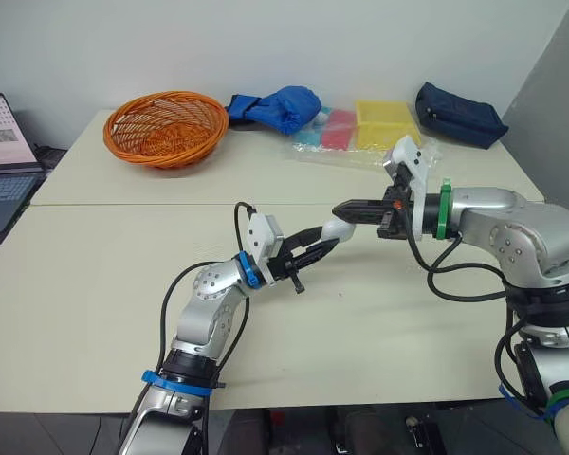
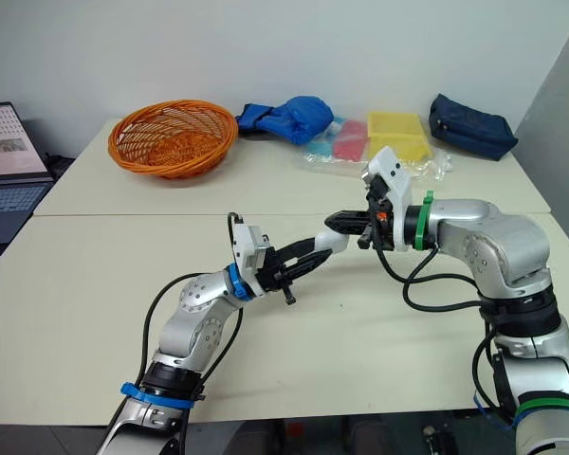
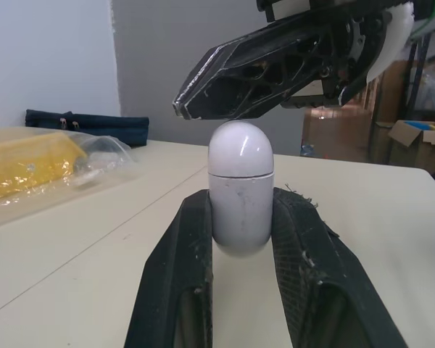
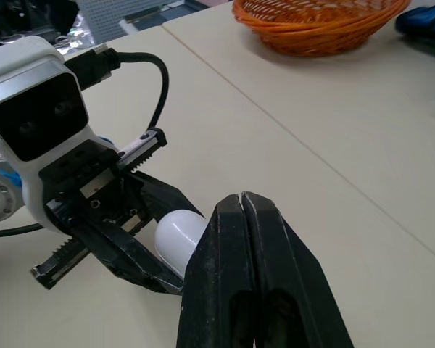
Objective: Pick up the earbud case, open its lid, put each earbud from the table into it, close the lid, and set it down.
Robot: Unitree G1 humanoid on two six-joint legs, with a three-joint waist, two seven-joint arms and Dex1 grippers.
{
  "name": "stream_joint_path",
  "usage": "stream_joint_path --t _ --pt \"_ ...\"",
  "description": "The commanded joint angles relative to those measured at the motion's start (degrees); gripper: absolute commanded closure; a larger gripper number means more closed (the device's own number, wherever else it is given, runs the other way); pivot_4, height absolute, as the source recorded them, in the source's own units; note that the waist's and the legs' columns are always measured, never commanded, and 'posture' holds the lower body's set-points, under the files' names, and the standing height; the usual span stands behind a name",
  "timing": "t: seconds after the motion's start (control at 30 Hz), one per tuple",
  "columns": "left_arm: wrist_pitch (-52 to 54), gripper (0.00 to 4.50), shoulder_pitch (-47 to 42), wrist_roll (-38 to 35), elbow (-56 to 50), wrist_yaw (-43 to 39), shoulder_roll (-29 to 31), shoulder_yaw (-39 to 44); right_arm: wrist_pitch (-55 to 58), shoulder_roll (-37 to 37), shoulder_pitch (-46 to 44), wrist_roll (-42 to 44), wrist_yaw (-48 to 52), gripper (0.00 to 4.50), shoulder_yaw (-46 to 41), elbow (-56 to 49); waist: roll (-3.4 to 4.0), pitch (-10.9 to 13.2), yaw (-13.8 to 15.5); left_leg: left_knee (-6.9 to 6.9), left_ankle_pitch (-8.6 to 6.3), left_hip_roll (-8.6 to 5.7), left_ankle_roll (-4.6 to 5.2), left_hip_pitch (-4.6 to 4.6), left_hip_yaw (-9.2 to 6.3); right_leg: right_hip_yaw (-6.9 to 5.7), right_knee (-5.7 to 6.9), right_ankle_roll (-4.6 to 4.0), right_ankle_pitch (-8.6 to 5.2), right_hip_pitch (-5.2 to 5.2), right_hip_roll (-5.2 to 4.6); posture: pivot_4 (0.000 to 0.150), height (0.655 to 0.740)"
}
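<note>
The earbud case (image 3: 239, 188) is a white, rounded capsule with its lid down. My left gripper (image 1: 321, 245) is shut on the case's lower half and holds it above the middle of the table (image 1: 95, 284). My right gripper (image 1: 341, 209) is shut, its black fingertips (image 4: 241, 201) pressed together. They sit just at the case's domed lid (image 4: 175, 233), touching it or nearly so. In the left wrist view the right gripper (image 3: 185, 105) hangs right over the dome. I see no earbuds on the table.
An orange wicker basket (image 1: 166, 126) stands at the back left. Behind the arms lie a blue cloth bundle (image 1: 283, 106), a plastic bag with yellow and pink boxes (image 1: 384, 125) and a dark navy pouch (image 1: 458, 114). A laptop (image 1: 0, 152) sits off the left edge.
</note>
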Motion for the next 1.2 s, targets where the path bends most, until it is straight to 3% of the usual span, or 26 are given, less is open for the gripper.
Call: stream_joint_path --t 0.03,0.1,0.2,0.3,0.4,0.5,0.57,0.63,0.8,1.03,1.1,1.2 --pt "1.31 3.73 -2.09 -2.06 -2.16 -0.22 0.43 1.52 -4.67 2.22 1.93 -1.08 -4.57 4.49 -5.29 -2.27 -0.01 0.00 -0.01 0.00 0.00 0.00 0.00 0.00 0.00 0.01 0.00 0.00 0.00 0.00 0.00 0.150 0.7400" --pt "7.37 3.73 -3.07 -4.43 -1.94 0.03 1.87 2.52 -10.40 1.73 3.92 -0.29 -2.18 4.49 -9.37 -3.15 -0.01 0.00 0.01 0.01 0.00 0.00 0.00 -0.01 -0.01 0.00 0.00 0.00 0.00 0.01 -0.01 0.150 0.7400" --pt "20.31 3.73 -4.57 -9.64 -1.97 -1.07 5.19 3.22 -14.57 -1.82 7.50 -0.25 3.00 3.91 -10.87 -4.18 -0.02 0.01 -0.02 0.01 0.00 -0.03 0.00 -0.03 -0.02 -0.06 -0.02 0.01 0.00 0.02 -0.01 0.150 0.7400" --pt "33.18 3.73 -6.23 -14.59 -2.06 -0.42 7.70 4.22 -17.63 -4.34 11.71 0.00 7.69 2.88 -9.87 -5.01 -0.02 0.01 -0.06 -0.01 0.00 -0.02 0.00 -0.01 -0.03 -0.06 -0.06 0.03 -0.02 0.04 0.00 0.150 0.7400" --pt "53.28 3.73 -9.44 -21.94 0.14 3.20 9.69 6.84 -27.48 -6.82 20.58 -3.66 14.94 1.83 -7.13 -5.59 -0.04 0.02 -0.03 -0.02 0.00 -0.02 0.00 0.00 -0.09 -0.14 -0.06 0.03 -0.03 0.07 0.02 0.150 0.7400" --pt "61.68 3.73 -11.77 -21.88 3.53 8.42 9.67 8.21 -36.28 -8.16 24.83 -8.02 19.86 0.70 -4.34 -3.54 -0.03 0.03 -0.12 0.02 0.00 -0.05 0.00 0.04 -0.15 -0.18 0.02 0.03 -0.05 0.09 0.02 0.150 0.7400" --pt "68.17 3.73 -14.13 -23.91 7.65 14.72 6.62 13.43 -39.18 -8.05 26.34 -9.44 21.10 0.04 -3.42 -1.30 -0.04 0.03 -0.34 0.05 0.00 -0.06 0.00 0.12 -0.18 -0.09 0.07 0.04 -0.05 0.10 0.01 0.150 0.7400" --pt "72.22 3.73 -15.71 -24.72 10.16 19.32 4.38 17.36 -40.45 -7.55 26.79 -9.99 21.36 0.04 -3.09 0.32 -0.08 0.05 -0.37 0.09 0.00 -0.07 0.00 0.17 -0.19 -0.09 0.10 0.07 -0.02 0.14 0.00 0.150 0.7400" --pt "73.41 3.73 -14.53 -19.24 11.51 24.54 3.75 14.75 -42.83 -5.98 27.04 -12.98 18.92 0.04 -2.25 2.97 -0.09 0.05 -0.48 0.04 0.01 -0.06 -0.02 0.23 -0.18 -0.05 0.17 0.05 -0.03 0.13 0.02 0.150 0.7400" --pt "77.68 3.73 -12.77 -18.96 9.29 26.77 3.40 15.04 -42.64 -4.52 25.89 -13.21 17.58 0.04 -2.70 3.25 -0.08 0.04 -0.45 0.04 0.01 -0.07 -0.04 0.23 -0.19 -0.01 0.21 0.00 -0.06 0.13 -0.01 0.150 0.7400" --pt "78.02 2.95 -12.37 -19.02 8.62 26.79 3.90 15.58 -42.35 -4.32 25.44 -13.13 17.45 0.00 -2.74 3.52 -0.07 0.04 -0.46 0.04 0.01 -0.07 -0.04 0.26 -0.18 0.02 0.22 0.01 -0.06 0.13 -0.01 0.150 0.7400" --pt "79.95 2.16 -12.22 -19.84 7.26 26.87 4.94 17.26 -41.91 -4.26 24.84 -12.96 17.44 0.00 -2.88 3.88 -0.07 0.04 -0.51 0.04 0.01 -0.07 -0.04 0.27 -0.19 0.02 0.27 0.00 -0.06 0.13 -0.01 0.150 0.7400"
